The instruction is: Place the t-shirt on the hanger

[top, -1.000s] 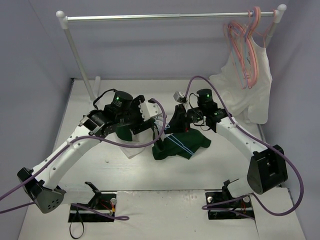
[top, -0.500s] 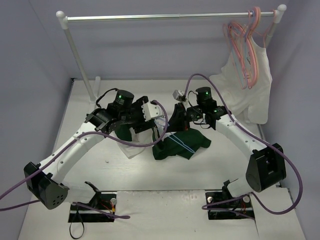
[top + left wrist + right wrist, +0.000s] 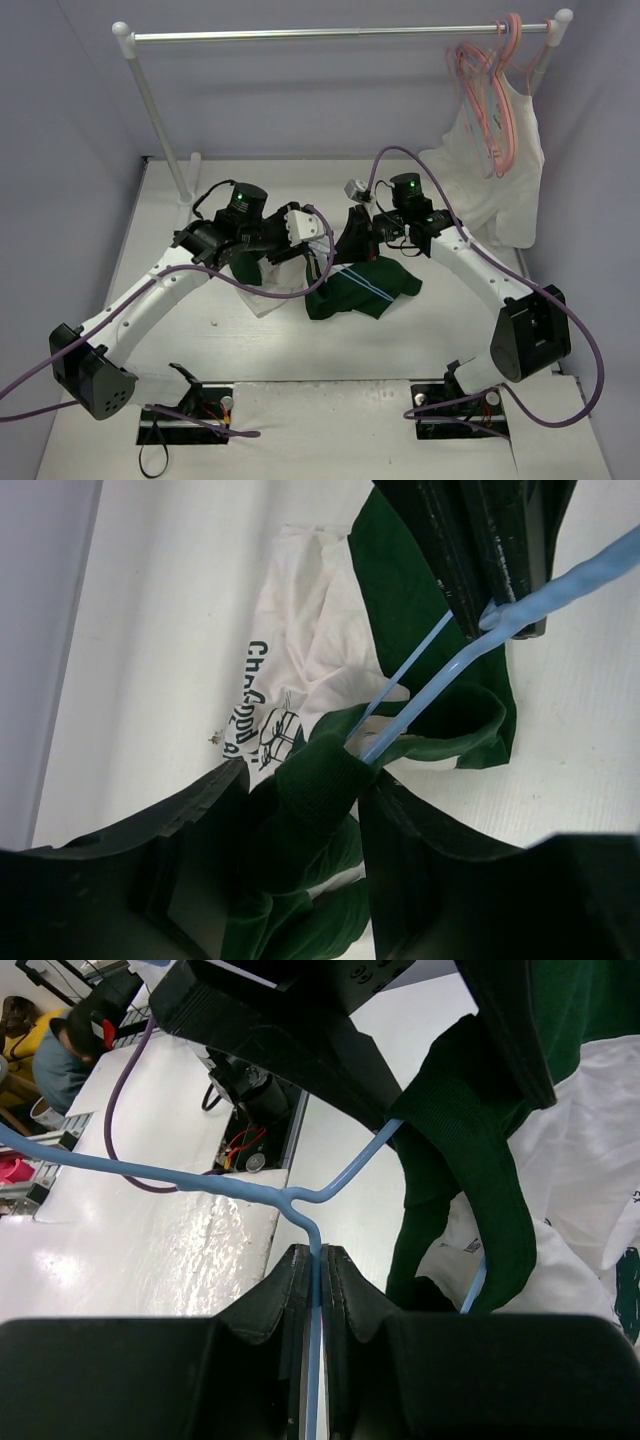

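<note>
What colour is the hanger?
Light blue. The hanger shows best in the right wrist view, a thin plastic bar running out from between the closed jaws.

One hanger arm partly hidden inside the t-shirt point(image 3: 320, 670), hook cut off at frame edge.

White, dark-green-trimmed t-shirt point(image 3: 310, 670); light-blue hanger point(image 3: 205, 1188)

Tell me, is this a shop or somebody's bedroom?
Neither, probably: it looks like a robot test bench. Two robot arms are bolted to a white table, with a small clothes rail and plain grey walls around it.
</note>
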Tool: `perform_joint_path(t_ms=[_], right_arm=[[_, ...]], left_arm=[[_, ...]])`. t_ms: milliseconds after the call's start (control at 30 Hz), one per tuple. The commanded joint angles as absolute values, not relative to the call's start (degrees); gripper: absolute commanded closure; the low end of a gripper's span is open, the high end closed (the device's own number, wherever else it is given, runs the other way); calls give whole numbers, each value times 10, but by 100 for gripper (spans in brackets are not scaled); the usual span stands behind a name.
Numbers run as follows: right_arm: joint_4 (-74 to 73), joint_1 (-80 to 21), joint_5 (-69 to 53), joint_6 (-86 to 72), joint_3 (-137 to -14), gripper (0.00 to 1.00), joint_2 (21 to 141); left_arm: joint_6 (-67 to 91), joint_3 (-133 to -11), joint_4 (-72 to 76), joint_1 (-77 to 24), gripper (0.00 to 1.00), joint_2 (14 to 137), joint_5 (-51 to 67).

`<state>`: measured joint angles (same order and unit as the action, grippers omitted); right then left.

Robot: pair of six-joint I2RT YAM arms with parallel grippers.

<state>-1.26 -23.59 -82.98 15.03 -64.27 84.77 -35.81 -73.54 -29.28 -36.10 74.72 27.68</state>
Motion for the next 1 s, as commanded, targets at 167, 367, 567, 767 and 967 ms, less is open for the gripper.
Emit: perform_joint_path(t_ms=[167, 367, 567, 767, 967], right_arm=[[2, -232, -908, 171, -690, 100, 846], [2, -227, -893, 174, -686, 100, 854], [2, -221, -868, 171, -686, 95, 861], [17, -221, -823, 140, -684, 84, 856], [103, -223, -756, 72, -655, 72, 825]], left_arm=[[-362, -736, -258, -358, 77, 719, 330], [-372, -728, -266, -357, 100, 708, 330], [-367, -709, -240, -352, 100, 690, 320], [-363, -707, -238, -346, 100, 690, 319], [-337, -694, -209, -333, 100, 686, 332]])
